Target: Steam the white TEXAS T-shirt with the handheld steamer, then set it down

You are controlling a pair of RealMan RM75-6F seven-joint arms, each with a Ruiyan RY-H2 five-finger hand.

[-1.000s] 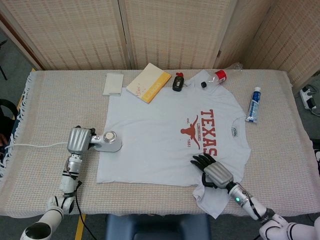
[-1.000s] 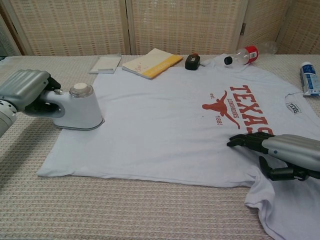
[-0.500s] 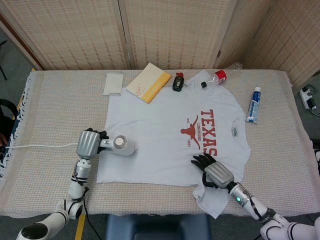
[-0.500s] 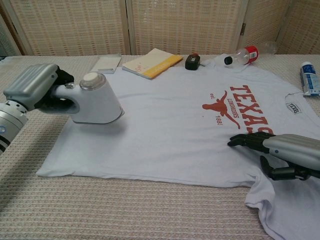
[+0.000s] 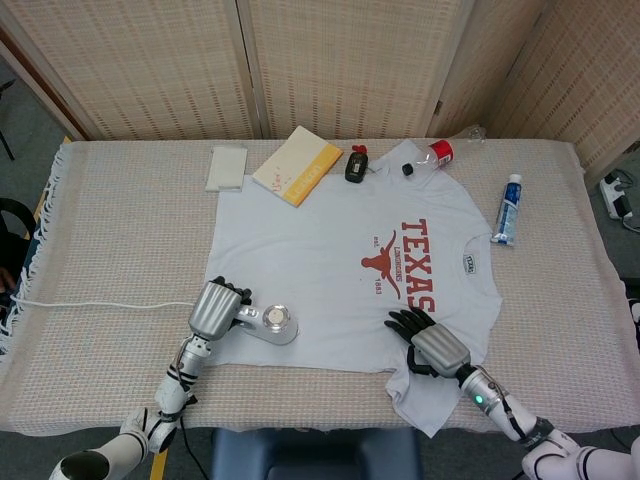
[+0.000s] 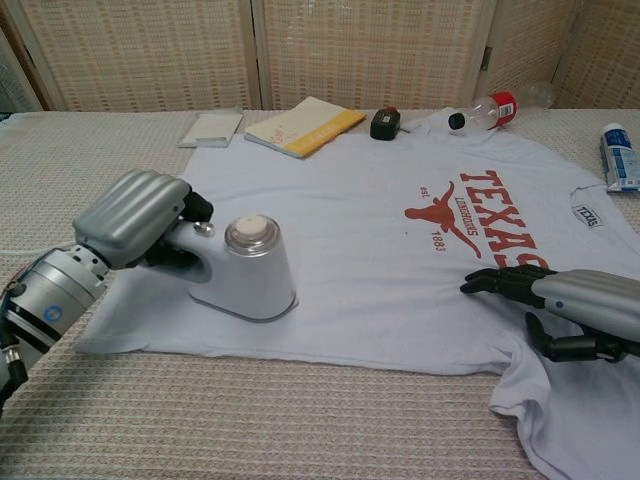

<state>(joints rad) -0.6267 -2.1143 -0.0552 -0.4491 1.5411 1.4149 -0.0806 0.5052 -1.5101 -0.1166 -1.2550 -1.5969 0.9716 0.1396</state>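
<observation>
The white TEXAS T-shirt (image 5: 340, 270) (image 6: 370, 230) lies flat on the table, red print toward the right. My left hand (image 5: 214, 308) (image 6: 135, 218) grips the handle of the white handheld steamer (image 5: 268, 325) (image 6: 245, 272), whose base sits on the shirt's lower left hem area. My right hand (image 5: 430, 345) (image 6: 565, 300) rests on the shirt near its lower right sleeve, fingers spread flat on the cloth and holding nothing.
A white cord (image 5: 90, 304) runs left from the steamer. Along the far edge lie a white pad (image 5: 227, 167), a yellow book (image 5: 297, 165), a black device (image 5: 356, 164) and a plastic bottle (image 5: 430, 156). A blue-and-white tube (image 5: 508, 210) lies right of the shirt.
My left hand has carried the steamer rightward and toward the near edge, from the shirt's left edge onto its lower left part. The right hand has stayed put.
</observation>
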